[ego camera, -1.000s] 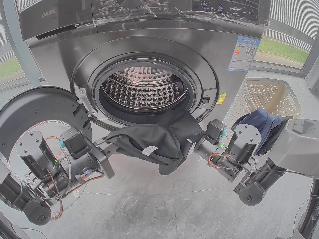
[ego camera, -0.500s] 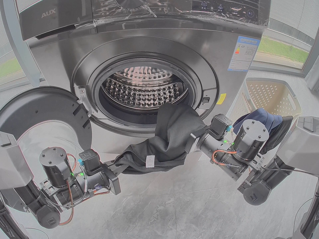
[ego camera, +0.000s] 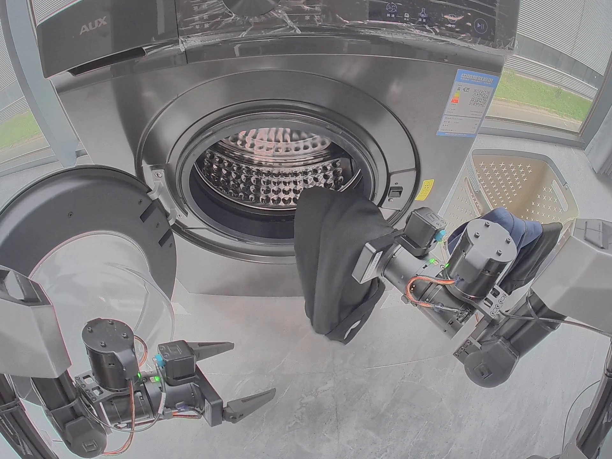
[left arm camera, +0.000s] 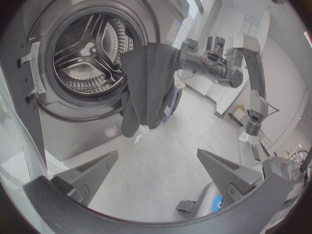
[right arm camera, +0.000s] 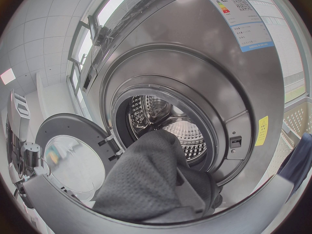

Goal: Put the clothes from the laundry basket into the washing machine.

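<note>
Raising the right gripper [ego camera: 361, 257], closed on the black garment [ego camera: 331, 269], toward 11 o'clock should lift its tail over the drum rim [ego camera: 255, 236].

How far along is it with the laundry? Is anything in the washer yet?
Barely begun. Done: the door is open, but the drum shows no clothes inside. In hand: the right gripper holds a black garment at the drum's mouth; the left gripper hangs open, low. Left: push that in, then the blue garment on the laundry basket.
</note>
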You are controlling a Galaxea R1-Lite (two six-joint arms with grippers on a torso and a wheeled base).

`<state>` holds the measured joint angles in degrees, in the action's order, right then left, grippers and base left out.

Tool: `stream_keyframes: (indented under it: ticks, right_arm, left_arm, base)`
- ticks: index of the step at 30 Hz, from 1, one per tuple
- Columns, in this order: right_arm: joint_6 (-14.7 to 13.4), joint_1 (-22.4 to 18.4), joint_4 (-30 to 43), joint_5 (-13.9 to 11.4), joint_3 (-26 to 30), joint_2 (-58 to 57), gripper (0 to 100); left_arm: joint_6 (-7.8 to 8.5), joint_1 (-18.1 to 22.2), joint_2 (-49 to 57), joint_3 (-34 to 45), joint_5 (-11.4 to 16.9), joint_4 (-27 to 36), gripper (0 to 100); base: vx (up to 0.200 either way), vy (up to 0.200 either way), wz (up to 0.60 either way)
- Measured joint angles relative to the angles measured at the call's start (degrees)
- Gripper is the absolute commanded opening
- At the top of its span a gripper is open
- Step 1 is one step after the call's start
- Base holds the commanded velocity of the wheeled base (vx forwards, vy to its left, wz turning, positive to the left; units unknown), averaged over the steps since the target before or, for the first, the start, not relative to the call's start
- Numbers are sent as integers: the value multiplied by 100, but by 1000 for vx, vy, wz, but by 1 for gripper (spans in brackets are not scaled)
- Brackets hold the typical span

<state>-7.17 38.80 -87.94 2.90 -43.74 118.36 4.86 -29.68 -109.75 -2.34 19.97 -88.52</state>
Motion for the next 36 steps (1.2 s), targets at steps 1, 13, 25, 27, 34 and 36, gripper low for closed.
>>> stream_keyframes:
  ticks: [1, 13, 25, 27, 34, 36]
  right_arm:
    - [0, 4, -2, 0, -16, 2, 0]
    - [17, 172, 6, 0, 24, 63, 0]
    - [30, 452, 44, 7, -91, 291, 0]
    - [30, 494, 46, 11, -116, 308, 0]
    - [24, 667, 44, 38, -122, 330, 0]
    - [17, 761, 44, 126, -105, 330, 0]
  left_arm:
    - [79, -7, -41, 39, 30, 0, 100]
    - [-68, -113, -205, -653, -12, -5, 100]
    - [-597, -595, -444, -1729, -383, 2, 100]
    - [-595, -634, -572, -1838, -399, 0, 100]
    - [-595, -662, -1040, -2298, -636, -2, 100]
    - [-599, -641, -1169, -2481, -700, -2, 100]
  base:
    - [0, 0, 0]
    - [0, 0, 0]
    - [0, 0, 0]
    - [0, 0, 0]
    - [0, 0, 0]
    - [0, 0, 0]
